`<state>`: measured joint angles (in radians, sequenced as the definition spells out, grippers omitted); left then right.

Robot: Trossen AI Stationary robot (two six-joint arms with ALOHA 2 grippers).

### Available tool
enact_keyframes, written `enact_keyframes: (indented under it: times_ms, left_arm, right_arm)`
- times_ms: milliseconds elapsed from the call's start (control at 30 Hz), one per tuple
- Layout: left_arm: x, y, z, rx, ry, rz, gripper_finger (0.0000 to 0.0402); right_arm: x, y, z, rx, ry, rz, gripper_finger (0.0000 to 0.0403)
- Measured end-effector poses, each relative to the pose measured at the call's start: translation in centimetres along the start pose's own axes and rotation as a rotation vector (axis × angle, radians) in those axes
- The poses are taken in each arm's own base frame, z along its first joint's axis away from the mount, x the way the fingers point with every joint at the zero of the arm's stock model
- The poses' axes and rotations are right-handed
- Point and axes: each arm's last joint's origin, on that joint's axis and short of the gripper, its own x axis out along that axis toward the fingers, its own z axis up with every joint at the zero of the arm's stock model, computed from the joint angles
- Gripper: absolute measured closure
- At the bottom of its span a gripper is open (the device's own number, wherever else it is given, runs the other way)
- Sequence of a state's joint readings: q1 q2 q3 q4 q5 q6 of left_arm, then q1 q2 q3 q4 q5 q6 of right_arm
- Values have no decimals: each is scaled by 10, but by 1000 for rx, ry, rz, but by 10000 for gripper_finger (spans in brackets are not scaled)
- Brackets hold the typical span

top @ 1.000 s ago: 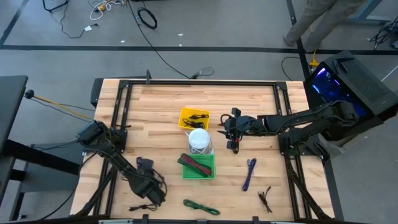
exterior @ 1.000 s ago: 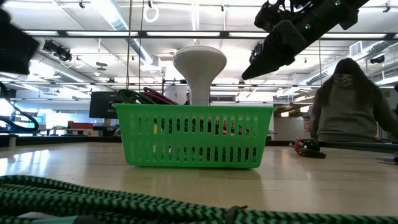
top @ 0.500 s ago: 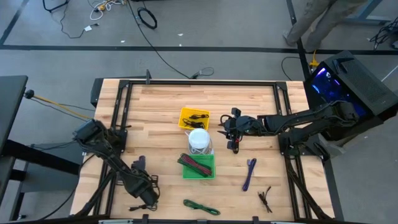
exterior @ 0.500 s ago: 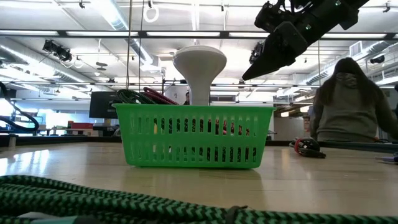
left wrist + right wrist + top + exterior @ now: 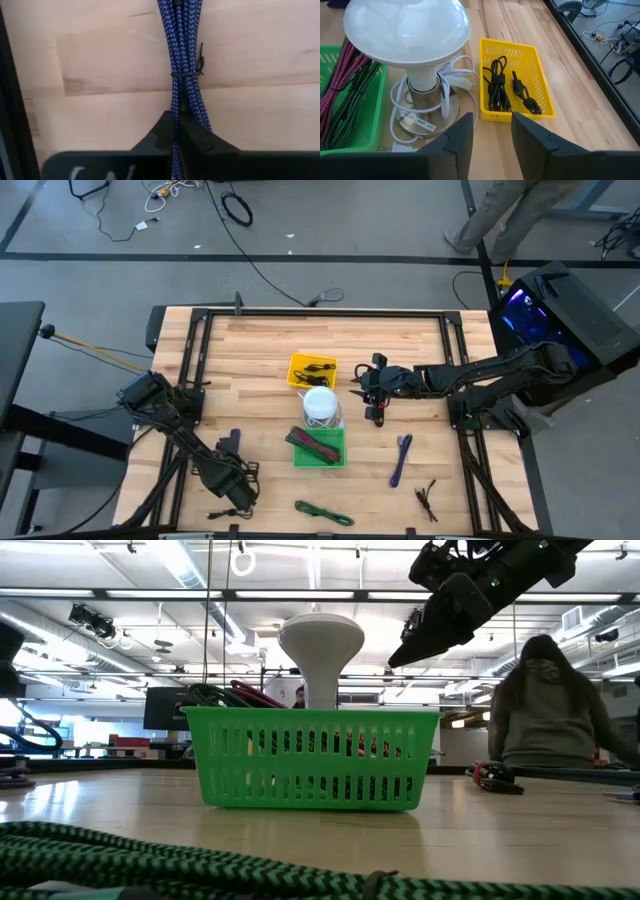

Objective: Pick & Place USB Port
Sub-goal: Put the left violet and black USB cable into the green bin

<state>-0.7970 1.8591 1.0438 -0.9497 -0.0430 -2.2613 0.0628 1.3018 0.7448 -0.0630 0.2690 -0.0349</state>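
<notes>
Lamp (image 5: 320, 406) between two baskets

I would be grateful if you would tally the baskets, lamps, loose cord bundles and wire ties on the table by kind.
Baskets: 2 (yellow basket, green basket)
Lamps: 1 (white lamp)
Cord bundles outside the baskets: 5 (purple bundle, green bundle, blue bundle, two black bundles)
Wire ties on the bare table: 0
Total: 8

Grey floor (image 5: 330, 220) around the wood table (image 5: 260, 345), loose cables (image 5: 235, 210) beyond it. Ceiling strip lights (image 5: 180, 565) overhead; person (image 5: 545, 705) standing behind the table.
</notes>
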Motion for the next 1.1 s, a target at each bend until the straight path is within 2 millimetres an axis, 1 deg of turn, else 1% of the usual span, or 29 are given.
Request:
enact_keyframes:
  times_ms: [67, 167, 200, 300, 333, 467, 533, 600, 700, 767, 833, 900, 1000, 1100]
  left_arm:
    - [-2, 1, -1, 7, 6, 18, 392]
    - [-15, 1, 0, 33, -16, 29, 395]
    - [-24, 1, 2, 44, -42, 25, 395]
    - [-60, 1, 8, 65, -91, -46, 397]
    - [-68, 2, 9, 86, -118, -53, 397]
    - [-106, -3, 15, 278, -185, -81, 397]
    - [-122, -4, 22, 360, -234, -66, 397]
    - [-140, -11, 31, 450, -307, -109, 397]
    - [-162, -26, 47, 751, -363, -131, 397]
    - [-171, -39, 59, 976, -382, -119, 397]
    - [-175, -51, 71, 1149, -398, -89, 397]
    - [-177, -63, 88, 1268, -394, -60, 397]
    - [-171, -78, 111, 1393, -329, -27, 397]
    - [-163, -92, 122, 1536, -261, -49, 397]
  right_arm:
    - [0, 0, 0, -1, 3, 0, 268]
    - [0, 0, -1, -2, 7, 0, 268]
    - [0, 0, 0, -2, 6, 0, 268]
    - [0, 0, 0, 1, -3, 0, 268]
    - [0, 0, 1, 1, -5, -1, 268]
    - [0, 0, 1, 1, -5, -2, 268]
    - [0, 0, 0, 1, -2, -2, 268]
    - [0, 0, 0, 0, -2, -2, 268]
    - [0, 0, 0, 1, -2, -2, 268]
    - [0, 0, 0, 15, -2, -2, 268]
    - [0, 0, 0, 30, -3, -2, 268]
    - [0, 0, 0, 46, -2, -2, 268]
    - [0, 0, 0, 57, -1, -1, 268]
    - [0, 0, 0, 57, 2, -2, 268]
